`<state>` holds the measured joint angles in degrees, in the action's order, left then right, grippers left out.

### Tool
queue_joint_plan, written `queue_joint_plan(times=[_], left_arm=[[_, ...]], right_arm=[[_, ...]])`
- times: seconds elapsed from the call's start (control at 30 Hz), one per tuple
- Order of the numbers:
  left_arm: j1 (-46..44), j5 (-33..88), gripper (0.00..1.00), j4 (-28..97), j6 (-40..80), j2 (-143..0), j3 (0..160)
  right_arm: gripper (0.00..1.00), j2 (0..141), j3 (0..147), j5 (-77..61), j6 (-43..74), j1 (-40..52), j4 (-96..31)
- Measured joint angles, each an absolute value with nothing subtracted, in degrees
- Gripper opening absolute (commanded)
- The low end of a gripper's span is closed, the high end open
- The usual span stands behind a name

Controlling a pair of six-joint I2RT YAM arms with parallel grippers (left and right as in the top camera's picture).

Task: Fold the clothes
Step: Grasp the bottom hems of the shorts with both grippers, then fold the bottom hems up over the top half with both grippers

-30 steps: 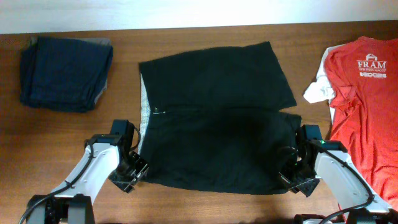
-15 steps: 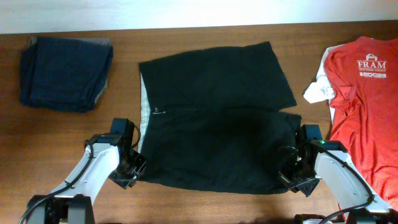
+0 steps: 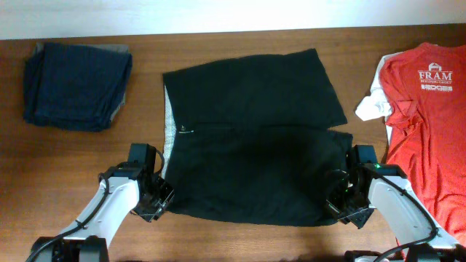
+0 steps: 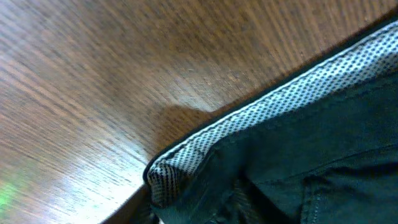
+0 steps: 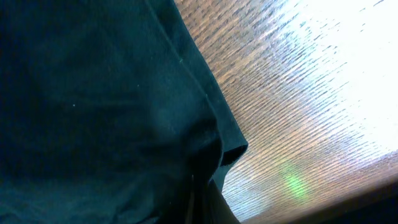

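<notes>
Clothes (image 3: 251,145), black & shorts-like, lie spread flat mid-surface (image 3: 87,160), pale band (image 3: 170,131) running down the left edge. Left hand (image 3: 156,198) sits at the near-left corner; wrist cam shows that dotted band corner curled up off the wood w/ a shadow under it, the hand is still closing on it, fingers themselves out of view. Right hand (image 3: 341,204) is at the near-right corner; its cam shows black fabric puckering down into the grip, pinched. Red T-shirt (image 3: 426,124) lies at far right, navy pile (image 3: 76,84) at far left, both well apart from the clothes.
</notes>
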<state>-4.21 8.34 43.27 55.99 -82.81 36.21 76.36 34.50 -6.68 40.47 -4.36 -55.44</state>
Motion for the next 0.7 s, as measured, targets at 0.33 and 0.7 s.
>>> queue_joint_plan(times=[0.33,0.7], left_arm=[[-4.2,11.0,0.01,51.2,37.6,-81.5,39.6],[-5.1,10.2,0.01,78.3,32.3,-74.3,69.1]], right_arm=[[0.04,76.5,42.6,-5.2,37.7,-4.4,-63.7],[0.04,76.5,84.9,-3.4,29.4,-4.3,-92.1]])
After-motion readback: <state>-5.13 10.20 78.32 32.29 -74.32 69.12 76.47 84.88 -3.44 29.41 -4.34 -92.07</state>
